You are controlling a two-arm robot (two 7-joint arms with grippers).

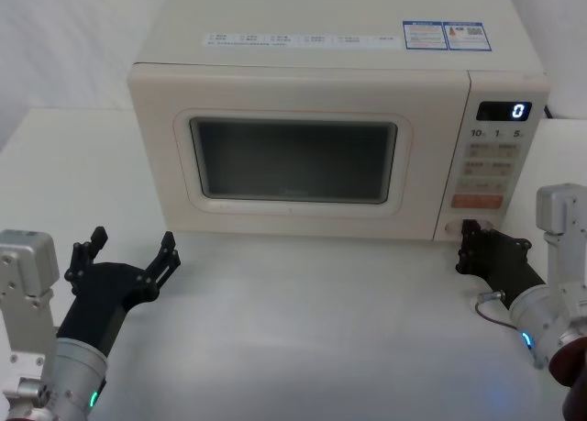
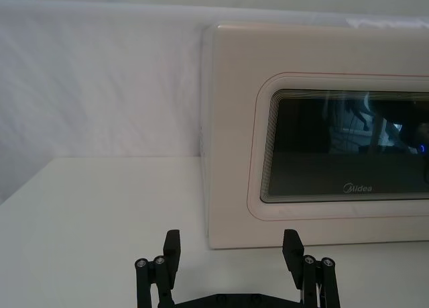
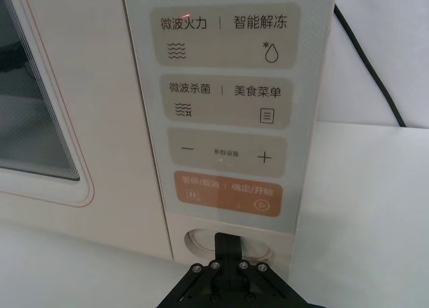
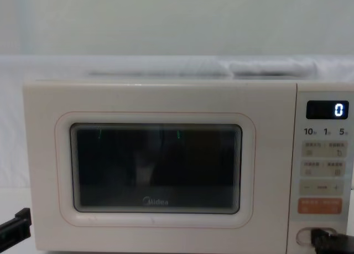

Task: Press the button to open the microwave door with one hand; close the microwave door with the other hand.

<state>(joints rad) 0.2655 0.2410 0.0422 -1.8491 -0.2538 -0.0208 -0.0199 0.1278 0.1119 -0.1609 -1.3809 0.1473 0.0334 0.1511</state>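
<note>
Our right gripper (image 3: 228, 244), jaws pressed together, touches the round button (image 3: 226, 244) under the microwave (image 1: 303, 118) controls. Our left gripper (image 1: 124, 256) waits, jaws spread, before the shut door (image 1: 293, 160). If we slip sideways, the door may not open.

Evenly and softly lit, bright throughout, with a washed-out white table (image 1: 303, 311) and only faint shadows under the microwave (image 1: 303, 118). Dim reflections across the dark window of the microwave door (image 2: 322, 140) at right of frame. Glowing digital display (image 4: 327, 109), slightly bloomed. Mild softness overall.
</note>
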